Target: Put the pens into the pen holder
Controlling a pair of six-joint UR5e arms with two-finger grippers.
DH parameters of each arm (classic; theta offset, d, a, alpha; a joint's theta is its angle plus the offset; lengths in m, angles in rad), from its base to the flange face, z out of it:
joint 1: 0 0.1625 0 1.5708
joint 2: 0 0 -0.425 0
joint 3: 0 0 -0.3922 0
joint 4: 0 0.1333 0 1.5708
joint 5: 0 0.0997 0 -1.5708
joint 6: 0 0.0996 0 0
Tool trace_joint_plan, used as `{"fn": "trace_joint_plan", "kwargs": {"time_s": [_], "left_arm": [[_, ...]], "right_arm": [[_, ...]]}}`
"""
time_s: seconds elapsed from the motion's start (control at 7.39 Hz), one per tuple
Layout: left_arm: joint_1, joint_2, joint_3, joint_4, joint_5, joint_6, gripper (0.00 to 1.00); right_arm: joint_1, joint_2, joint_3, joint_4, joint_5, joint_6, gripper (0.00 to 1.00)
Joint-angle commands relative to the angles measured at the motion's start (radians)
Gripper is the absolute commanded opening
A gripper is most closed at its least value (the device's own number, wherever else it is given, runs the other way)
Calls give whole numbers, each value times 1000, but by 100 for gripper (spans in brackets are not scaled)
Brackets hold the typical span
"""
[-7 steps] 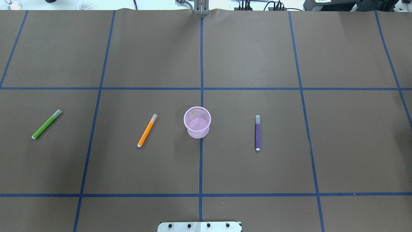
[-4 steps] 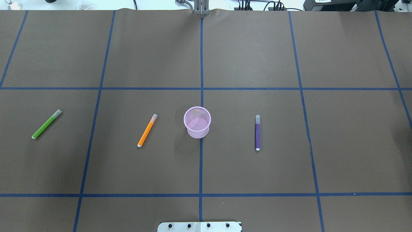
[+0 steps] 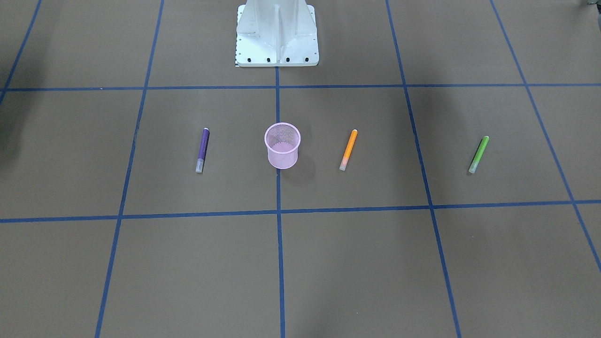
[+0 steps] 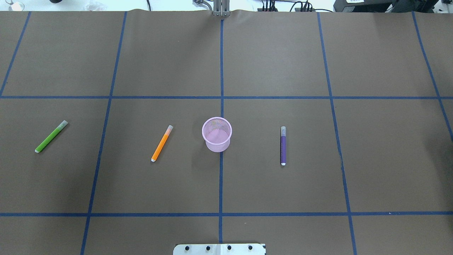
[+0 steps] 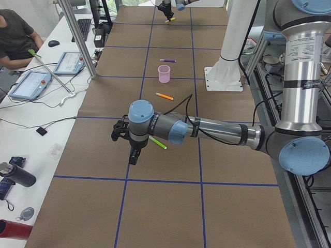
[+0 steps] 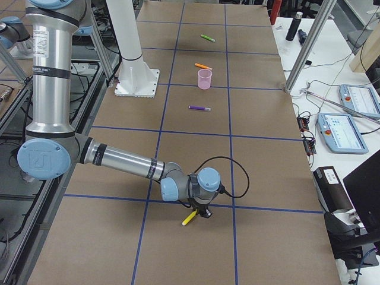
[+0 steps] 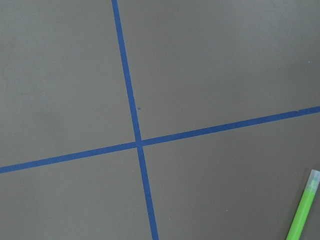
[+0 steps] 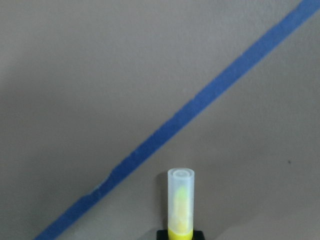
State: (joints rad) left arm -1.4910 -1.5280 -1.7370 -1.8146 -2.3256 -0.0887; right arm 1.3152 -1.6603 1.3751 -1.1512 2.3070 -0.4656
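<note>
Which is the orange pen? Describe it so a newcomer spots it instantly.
Start at the pink mesh pen holder on the blue tape line at the middle of the table. To the robot's left of it lies the orange pen, not touching it. The green pen lies farther out that way; the purple pen lies on the opposite side.

Pen holder [image 4: 217, 134] upright mid-desk [image 4: 283, 63], mouth open upward; orange pen [image 4: 162, 143] and purple pen [image 4: 283, 146] flank it, well apart; green pen [image 4: 51, 136] farther out, bare desk between each.
</note>
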Motion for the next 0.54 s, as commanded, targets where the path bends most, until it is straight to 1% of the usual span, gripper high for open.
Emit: {"fn": "trace_joint_plan", "kwargs": {"time_s": [0.0, 0.14, 0.27, 0.41], "left_arm": [[27, -16, 13, -48, -5, -3, 99], [70, -21, 16, -105, -5, -3, 99], [121, -46, 17, -151, -5, -28, 99], [173, -69, 10, -176, -6, -133, 100]], "right_arm": [[-2, 25, 97, 8, 3, 259, 0], [-11, 42, 132, 57, 5, 416, 0], [-46, 66, 133, 132, 5, 546, 0], [-80, 115, 137, 169, 6, 697, 0]]}}
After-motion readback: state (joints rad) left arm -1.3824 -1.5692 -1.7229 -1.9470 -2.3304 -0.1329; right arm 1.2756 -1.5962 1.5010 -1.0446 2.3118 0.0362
